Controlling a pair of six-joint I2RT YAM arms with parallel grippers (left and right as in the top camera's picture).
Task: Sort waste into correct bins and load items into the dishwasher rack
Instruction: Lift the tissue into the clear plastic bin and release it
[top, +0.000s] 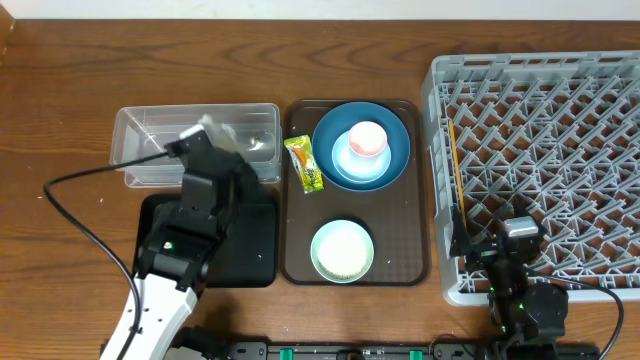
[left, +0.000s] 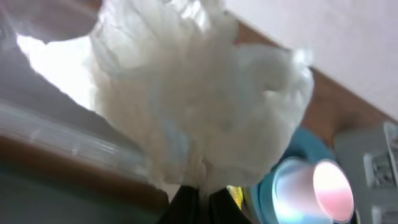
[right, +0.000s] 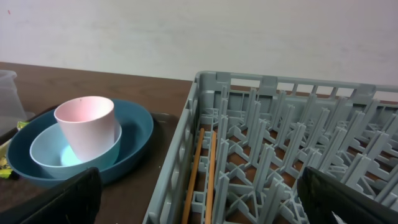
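The tub (top: 140, 150) lay at the worktop's (top: 60, 100) left, the tissue (left: 199, 99) above it and the shallow tray (top: 258, 235) in front. The serving tray (top: 400, 250) lay between these and the rack (top: 540, 130) at right. It bore the wrapper (top: 304, 163), the plate (top: 395, 125) with the small bowl (top: 345, 172) and cup (top: 367, 138) nested, and the second bowl (top: 342, 250) in front.

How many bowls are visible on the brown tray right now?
2. The light-blue bowl sits on the dark-blue plate, holding the pink cup. The mint-green bowl sits alone at the brown tray's near end. No others are visible.
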